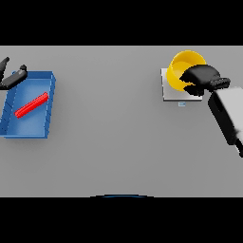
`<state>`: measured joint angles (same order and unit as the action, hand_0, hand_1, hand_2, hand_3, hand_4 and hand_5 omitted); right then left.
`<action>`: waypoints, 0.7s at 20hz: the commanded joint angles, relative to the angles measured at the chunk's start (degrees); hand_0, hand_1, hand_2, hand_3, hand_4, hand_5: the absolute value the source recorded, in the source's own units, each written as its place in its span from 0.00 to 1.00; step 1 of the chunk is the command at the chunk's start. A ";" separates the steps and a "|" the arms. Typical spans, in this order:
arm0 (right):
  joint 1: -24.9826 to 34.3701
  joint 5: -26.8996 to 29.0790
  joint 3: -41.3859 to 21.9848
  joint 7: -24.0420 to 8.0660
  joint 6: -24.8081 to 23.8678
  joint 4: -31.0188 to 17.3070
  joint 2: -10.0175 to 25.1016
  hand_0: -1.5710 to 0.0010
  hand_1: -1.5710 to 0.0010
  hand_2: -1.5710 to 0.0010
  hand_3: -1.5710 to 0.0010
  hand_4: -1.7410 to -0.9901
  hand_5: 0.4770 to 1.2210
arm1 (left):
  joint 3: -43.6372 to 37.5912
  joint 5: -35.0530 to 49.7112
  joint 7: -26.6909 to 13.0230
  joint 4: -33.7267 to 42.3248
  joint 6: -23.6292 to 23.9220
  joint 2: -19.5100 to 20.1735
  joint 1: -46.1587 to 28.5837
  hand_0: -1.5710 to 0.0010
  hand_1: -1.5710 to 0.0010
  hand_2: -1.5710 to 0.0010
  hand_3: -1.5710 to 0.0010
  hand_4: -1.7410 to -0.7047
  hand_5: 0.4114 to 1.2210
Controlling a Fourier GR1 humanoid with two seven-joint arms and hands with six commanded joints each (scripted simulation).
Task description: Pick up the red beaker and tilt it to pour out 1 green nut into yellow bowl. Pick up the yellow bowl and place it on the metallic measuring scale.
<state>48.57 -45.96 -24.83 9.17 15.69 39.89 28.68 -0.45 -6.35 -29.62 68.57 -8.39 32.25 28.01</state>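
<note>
One grey tabletop [114, 142] carries everything. At nine o'clock lies one blue rectangular tray [47, 114], holding one long red beaker [31, 105] on its side, aslant. At two o'clock sits one pale metallic square measuring scale [171, 95], with one round yellow bowl [182, 64] held just over it, tipped. One dark right hand [201, 78] reaches in from three o'clock, its fingers curled round the bowl's near rim. One dark left hand [12, 78] shows at ten o'clock above the tray's far corner, fingers spread loose, holding nothing.
</note>
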 commanded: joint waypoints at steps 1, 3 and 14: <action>-0.35 0.69 0.54 0.31 0.15 -0.09 -0.06 0.15 0.28 0.36 0.48 0.20 0.80 | -0.01 0.01 0.18 0.42 0.23 -0.05 -0.25 1.00 1.00 1.00 1.00 0.87 0.45; -0.09 1.69 1.21 -0.18 1.31 -0.81 -0.83 0.40 0.48 0.55 0.63 0.27 0.66 | 0.09 -0.06 -0.32 0.78 0.27 -0.04 -0.28 1.00 1.00 1.00 1.00 0.87 0.44; -0.09 1.59 0.30 -1.55 5.59 0.25 0.24 0.95 0.95 0.96 0.97 0.46 0.42 | -0.18 0.11 -0.34 0.11 0.28 -0.10 0.48 1.00 1.00 1.00 1.00 0.88 0.43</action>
<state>48.46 -44.36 -24.54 7.68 21.30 40.14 28.90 -0.64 -6.25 -29.97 68.68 -8.10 32.16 28.50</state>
